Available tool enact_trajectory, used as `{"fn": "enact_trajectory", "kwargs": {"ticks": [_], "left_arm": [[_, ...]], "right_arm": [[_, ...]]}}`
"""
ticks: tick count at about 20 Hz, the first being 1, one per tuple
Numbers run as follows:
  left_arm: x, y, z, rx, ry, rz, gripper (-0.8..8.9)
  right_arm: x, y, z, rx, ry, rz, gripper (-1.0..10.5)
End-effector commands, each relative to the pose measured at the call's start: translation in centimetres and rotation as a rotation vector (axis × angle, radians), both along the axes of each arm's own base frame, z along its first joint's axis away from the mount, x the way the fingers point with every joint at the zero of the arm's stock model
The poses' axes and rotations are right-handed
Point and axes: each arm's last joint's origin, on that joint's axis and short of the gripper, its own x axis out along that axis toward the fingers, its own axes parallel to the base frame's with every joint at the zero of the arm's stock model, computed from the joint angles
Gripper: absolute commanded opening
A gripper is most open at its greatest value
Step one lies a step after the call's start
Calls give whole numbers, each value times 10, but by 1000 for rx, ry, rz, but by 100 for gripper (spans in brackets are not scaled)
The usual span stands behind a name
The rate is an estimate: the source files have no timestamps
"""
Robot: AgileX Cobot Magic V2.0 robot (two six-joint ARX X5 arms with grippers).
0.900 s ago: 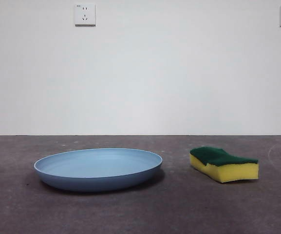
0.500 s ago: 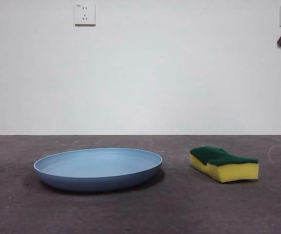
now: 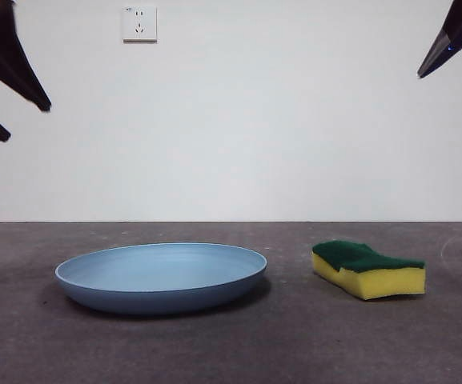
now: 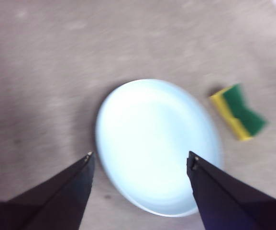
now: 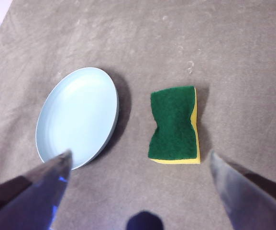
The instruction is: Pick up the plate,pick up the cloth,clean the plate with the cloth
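From the front, one plate [image 3: 161, 276] lies flat on the bench [image 3: 231, 352], and one cloth [image 3: 367, 270], really a yellow sponge with a green scouring top, lies apart from it on the same surface. My left pincer [image 3: 10, 112] hangs high over the plate's side with its jaws spread; my right pincer [image 3: 453, 36] shows only as one dark tip high over the sponge's side.

Through my left wrist, the left pincer [image 4: 140, 158] is wide, its jaws straddling the plate [image 4: 152, 143] from well above, the cloth [image 4: 239, 111] off beside it. To lift well I judge I should come down over the rim edge, not the centre, and close one jaw under the lip.

Through my right wrist, the right pincer [image 5: 140, 160] is wide too, high above the cloth [image 5: 173, 125]. I should centre over its narrow waist before closing. The plate [image 5: 78, 117] lies just beside the sponge
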Motion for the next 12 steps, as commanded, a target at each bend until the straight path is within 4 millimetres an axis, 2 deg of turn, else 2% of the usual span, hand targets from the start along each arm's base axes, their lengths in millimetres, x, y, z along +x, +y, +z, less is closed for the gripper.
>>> {"fn": "enact_trajectory", "kwargs": {"ticks": [1, 5, 8, 12], "left_arm": [[17, -9, 2, 98, 26, 4, 327], [51, -27, -5, 191, 101, -34, 325], [70, -41, -26, 228, 166, -58, 324], [84, -55, -58, 294, 227, -73, 324]], "right_arm": [[0, 0, 1, -6, -11, 9, 473], [0, 0, 1, -6, -10, 9, 473], [0, 0, 1, -6, -10, 9, 473], [0, 0, 1, -6, -10, 9, 473]]}}
